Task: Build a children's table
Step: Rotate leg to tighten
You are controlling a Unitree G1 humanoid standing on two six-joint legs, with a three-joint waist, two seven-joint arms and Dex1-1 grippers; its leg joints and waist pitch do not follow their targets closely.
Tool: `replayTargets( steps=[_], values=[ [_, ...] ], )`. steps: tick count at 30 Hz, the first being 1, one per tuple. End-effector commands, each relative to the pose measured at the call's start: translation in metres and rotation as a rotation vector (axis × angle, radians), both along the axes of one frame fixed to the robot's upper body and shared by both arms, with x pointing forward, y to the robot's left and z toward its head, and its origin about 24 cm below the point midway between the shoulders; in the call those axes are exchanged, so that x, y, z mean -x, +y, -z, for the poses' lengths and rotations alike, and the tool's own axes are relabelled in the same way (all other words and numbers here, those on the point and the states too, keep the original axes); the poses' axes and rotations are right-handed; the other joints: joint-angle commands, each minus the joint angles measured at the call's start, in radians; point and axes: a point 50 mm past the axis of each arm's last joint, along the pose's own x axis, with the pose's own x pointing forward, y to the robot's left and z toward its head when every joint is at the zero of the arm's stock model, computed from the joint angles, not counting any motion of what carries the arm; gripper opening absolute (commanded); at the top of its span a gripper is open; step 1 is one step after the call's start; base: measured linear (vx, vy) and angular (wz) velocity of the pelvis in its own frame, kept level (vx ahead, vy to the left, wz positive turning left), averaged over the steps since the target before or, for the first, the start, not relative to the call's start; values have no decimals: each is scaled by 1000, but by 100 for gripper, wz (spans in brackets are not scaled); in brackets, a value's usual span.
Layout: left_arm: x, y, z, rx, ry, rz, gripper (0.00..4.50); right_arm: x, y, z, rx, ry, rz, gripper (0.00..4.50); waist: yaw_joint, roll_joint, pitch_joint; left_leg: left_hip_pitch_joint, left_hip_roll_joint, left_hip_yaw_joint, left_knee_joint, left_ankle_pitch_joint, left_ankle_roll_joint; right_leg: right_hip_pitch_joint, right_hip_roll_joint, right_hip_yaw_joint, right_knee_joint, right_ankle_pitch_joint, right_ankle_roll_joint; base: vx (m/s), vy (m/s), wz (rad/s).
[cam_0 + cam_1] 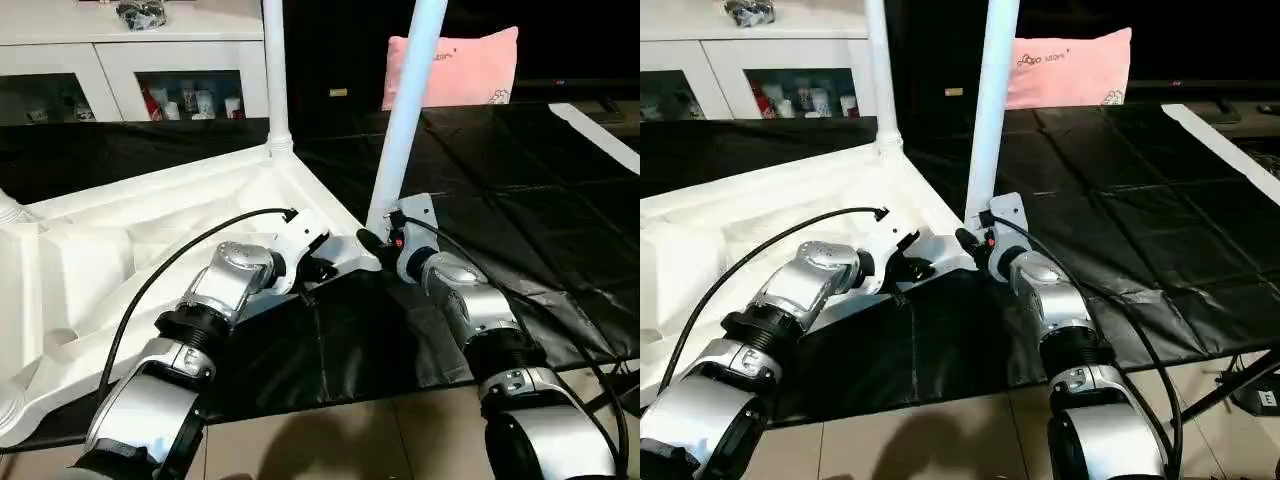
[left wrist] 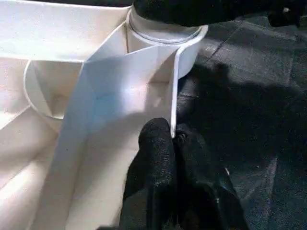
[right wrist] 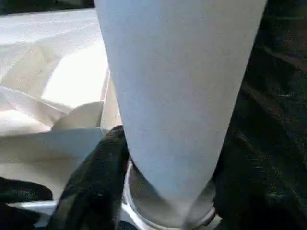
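White plastic: the children's table (image 1: pixel 130 250) lies upside down at centre-left of the head views, ribbed underside up, on a black sheet (image 1: pixel 520 220).
Leg in hand: a tilted tube leg (image 1: pixel 405 120) rises from the near corner socket (image 2: pixel 163 36) at frame centre and leans toward the upper right.
Seated leg: another leg (image 1: pixel 275 70) stands upright in the far corner, upper centre.
Right gripper (image 3: pixel 163 191): its black fingers (image 3: pixel 96 187) sit either side of the tilted leg's base, wrapped around it just above the socket.
Left gripper (image 2: pixel 172 143): closed narrow, pinching the thin rim wall of the tabletop beside that socket.
Step, as I judge it: seating this leg straight in the socket.
Doing it well: bring the leg upright before pushing; pressing while it leans would likely jam it against the socket's lip.
Bracing: the left pinch should hold the top down and steady so the corner neither lifts nor slides.
Risk: the smooth tube may slip through the fingers under load.
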Motion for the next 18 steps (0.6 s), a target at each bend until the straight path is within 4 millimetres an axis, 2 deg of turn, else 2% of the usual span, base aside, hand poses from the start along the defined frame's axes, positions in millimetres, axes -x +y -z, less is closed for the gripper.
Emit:
replayTargets(
  steps=[1,3,4,7,8,9,10,13,15,16,18],
  values=[
    [-2,-16,-15,10,-86,69,0,20,31,19,-47,73,-198,297,7,0,-60,-3,30,-2,-68,-229,45,46,-69,63,-94,-276,-172,0,0,0],
    [-1,-13,-14,6,-83,78,0,21,26,20,-16,60,-206,312,9,0,-63,-5,30,-1,-66,-209,50,49,-69,64,-91,-247,-175,0,0,0],
    [2,-6,-11,3,-65,102,0,25,10,22,-10,52,-221,321,11,-2,-62,-7,30,-1,-66,-196,60,52,-67,63,-90,-227,-178,0,0,0],
    [5,4,-9,-10,-70,161,0,30,-12,20,-8,27,-272,347,11,-1,-65,-9,31,0,-63,-166,79,54,-66,64,-82,-166,-195,0,0,0],
    [8,8,-8,-20,-71,206,0,32,-24,18,12,12,-297,356,12,0,-65,-10,31,-1,-63,-161,80,56,-68,63,-82,-162,-199,0,0,0],
    [8,8,-8,-23,-71,213,0,32,-26,18,16,10,-300,366,12,0,-65,-12,31,0,-61,-158,83,57,-67,63,-80,-150,-204,0,0,0],
    [10,12,-6,-37,-62,240,0,34,-37,16,39,-2,-319,375,12,1,-65,-12,31,1,-61,-158,85,56,-67,63,-81,-149,-209,0,0,0],
    [14,18,-5,-52,-50,304,0,35,-53,4,36,-42,-375,410,13,2,-63,-9,31,2,-61,-178,85,55,-66,62,-86,-183,-209,0,0,0],
    [15,20,-5,-55,-45,326,0,36,-56,1,37,-56,-400,419,17,2,-63,-9,32,2,-61,-176,85,55,-66,62,-85,-185,-211,0,0,0],
    [19,24,-7,-55,-39,395,0,41,-63,-6,41,-67,-492,428,23,3,-65,-7,33,1,-61,-177,90,57,-66,61,-84,-181,-213,0,0,0],
    [20,26,-8,-53,-36,420,0,43,-64,-9,41,-66,-529,436,30,2,-65,-9,36,4,-59,-163,98,55,-63,62,-78,-152,-216,0,0,0]
  ],
)
